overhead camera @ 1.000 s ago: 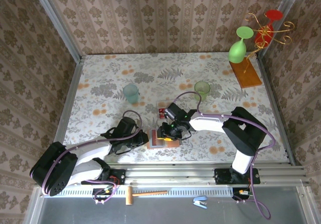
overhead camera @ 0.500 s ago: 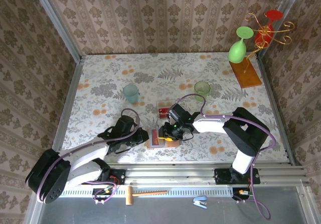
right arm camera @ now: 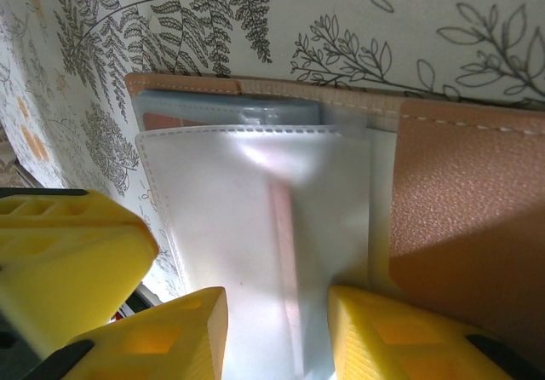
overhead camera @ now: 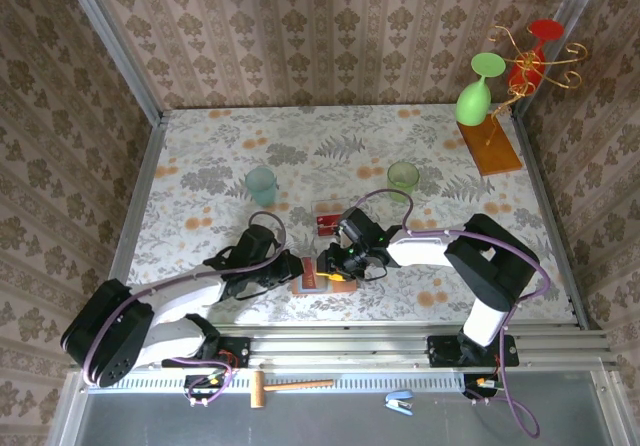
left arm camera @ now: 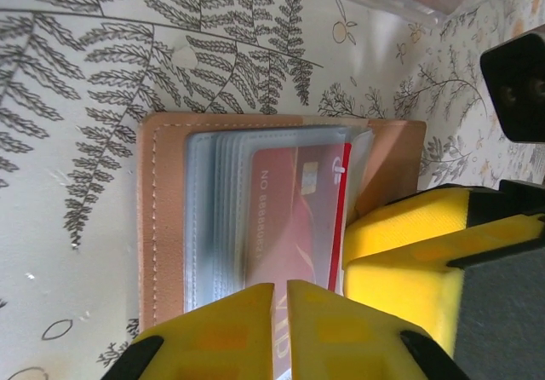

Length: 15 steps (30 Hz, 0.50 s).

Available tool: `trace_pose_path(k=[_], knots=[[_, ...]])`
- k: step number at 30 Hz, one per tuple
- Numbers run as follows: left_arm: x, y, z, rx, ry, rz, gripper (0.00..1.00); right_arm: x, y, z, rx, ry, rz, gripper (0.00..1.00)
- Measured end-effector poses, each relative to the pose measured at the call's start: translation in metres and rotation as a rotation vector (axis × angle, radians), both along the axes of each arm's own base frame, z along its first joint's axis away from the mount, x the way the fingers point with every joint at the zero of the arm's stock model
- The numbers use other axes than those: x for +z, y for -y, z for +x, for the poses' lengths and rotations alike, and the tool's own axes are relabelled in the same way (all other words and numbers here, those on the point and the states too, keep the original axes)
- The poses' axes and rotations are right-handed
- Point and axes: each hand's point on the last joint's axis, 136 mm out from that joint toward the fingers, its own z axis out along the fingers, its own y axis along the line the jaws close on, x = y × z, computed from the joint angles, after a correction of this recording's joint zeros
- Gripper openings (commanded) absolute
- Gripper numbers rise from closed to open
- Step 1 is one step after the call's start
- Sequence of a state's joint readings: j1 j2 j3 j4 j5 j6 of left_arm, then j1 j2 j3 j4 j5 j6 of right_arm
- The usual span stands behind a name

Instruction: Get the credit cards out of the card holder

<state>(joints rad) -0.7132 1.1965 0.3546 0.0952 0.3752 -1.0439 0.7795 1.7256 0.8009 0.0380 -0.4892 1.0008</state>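
The card holder (overhead camera: 314, 280) lies open on the table near the front edge, tan leather (left arm camera: 162, 218) with grey-blue pockets. A red credit card (left arm camera: 294, 218) sits in the top pocket, its end sticking out toward my left gripper (left arm camera: 283, 312). That gripper (overhead camera: 298, 269) is shut to a thin slit and its tips sit over the card's near end. My right gripper (right arm camera: 277, 329) is open, and its fingers (right arm camera: 162, 337) straddle the wallet's clear sleeve (right arm camera: 255, 218) from the other side. One right finger (left arm camera: 426, 252) presses beside the card.
A small clear plastic box (overhead camera: 327, 218) with something red inside stands just behind the wallet. Behind it are a teal cup (overhead camera: 261, 184) and a green cup (overhead camera: 403, 177). A glass rack (overhead camera: 490, 146) stands at the back right. A hammer (overhead camera: 290, 386) lies below the rail.
My left gripper has risen a little and moved slightly right, over the wallet's left part. The right gripper has shifted slightly and stays on the wallet.
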Motion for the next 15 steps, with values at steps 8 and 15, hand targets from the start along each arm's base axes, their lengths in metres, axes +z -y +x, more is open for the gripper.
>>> trace_pose_path(k=[8, 15], knots=[[0.001, 0.013, 0.003, -0.03, -0.004, -0.018, 0.12, 0.0, 0.0, 0.0, -0.002, 0.002, 0.005, 0.37], [0.0, 0.02, 0.005, -0.04, -0.005, -0.027, 0.12, 0.001, 0.001, 0.0, -0.003, 0.004, 0.007, 0.37]])
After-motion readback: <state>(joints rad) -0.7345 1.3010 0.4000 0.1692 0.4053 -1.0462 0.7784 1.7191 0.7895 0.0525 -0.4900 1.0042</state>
